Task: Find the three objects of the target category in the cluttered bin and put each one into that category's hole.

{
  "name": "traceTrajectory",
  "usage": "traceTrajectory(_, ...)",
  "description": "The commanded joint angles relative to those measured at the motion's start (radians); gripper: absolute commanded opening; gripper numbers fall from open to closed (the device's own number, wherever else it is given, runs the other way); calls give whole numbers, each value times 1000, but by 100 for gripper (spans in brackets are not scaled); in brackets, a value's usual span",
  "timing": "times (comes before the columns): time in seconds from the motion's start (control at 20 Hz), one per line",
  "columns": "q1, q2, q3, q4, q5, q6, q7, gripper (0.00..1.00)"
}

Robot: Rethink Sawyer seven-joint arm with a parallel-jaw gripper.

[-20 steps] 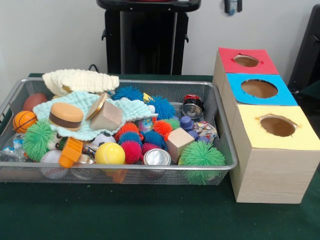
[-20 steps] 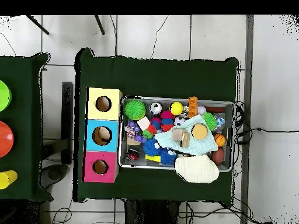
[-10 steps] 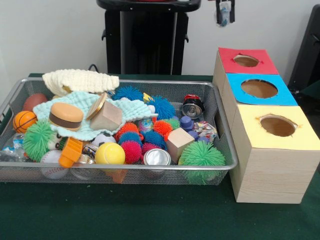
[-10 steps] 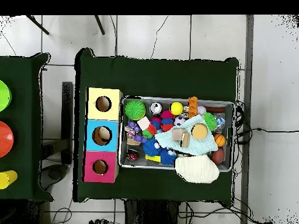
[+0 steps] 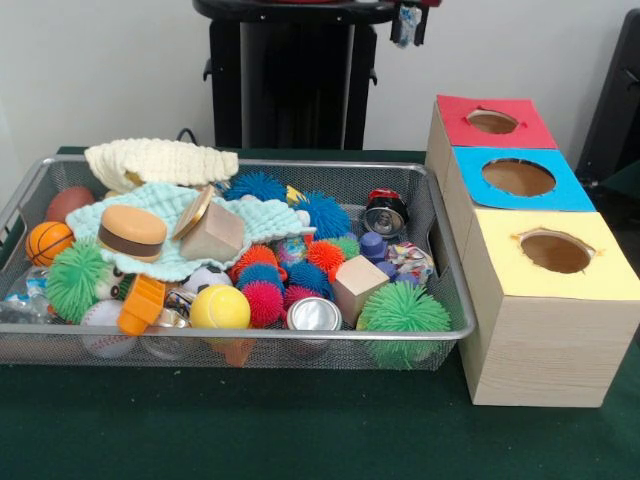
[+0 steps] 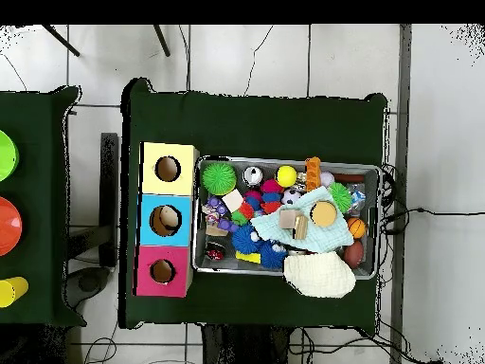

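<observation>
Front view: claw [image 5: 408, 22] shows only as tips at the top edge, high above the worktop [image 5: 300, 440]; it is parted and holding a small white-and-blue item, like a crumpled wrapper. Wire bin [image 5: 240, 335] is crowded: toy burger [image 5: 132, 231] on a mint cloth [image 5: 170, 225], cream cloth [image 5: 160, 160] over the far rim, wooden block [image 5: 358, 285], silver can [image 5: 314, 314], yellow ball [image 5: 220, 307], green spiky ball [image 5: 403, 308]. Beside the bin stands the box with the red hole [image 5: 492, 121], blue hole [image 5: 518, 177] and yellow hole [image 5: 556, 251].

Overhead view: claw not seen. Bin sits just beside the three-hole box [image 6: 168, 219]; all toys lie inside the bin.
</observation>
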Motion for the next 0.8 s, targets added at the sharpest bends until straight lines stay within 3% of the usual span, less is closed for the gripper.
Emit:
traceTrajectory(0.05,-36,10,139,-235,39,15,71,0)
traceTrajectory(0.3,-19,50,131,-287,45,13,72,0)
traceTrajectory(0.45,29,68,94,-315,65,18,79,0)
traceTrajectory(0.6,90,72,42,-303,83,-4,105,0)
traceTrajectory(0.8,113,33,4,-246,51,2,101,0)
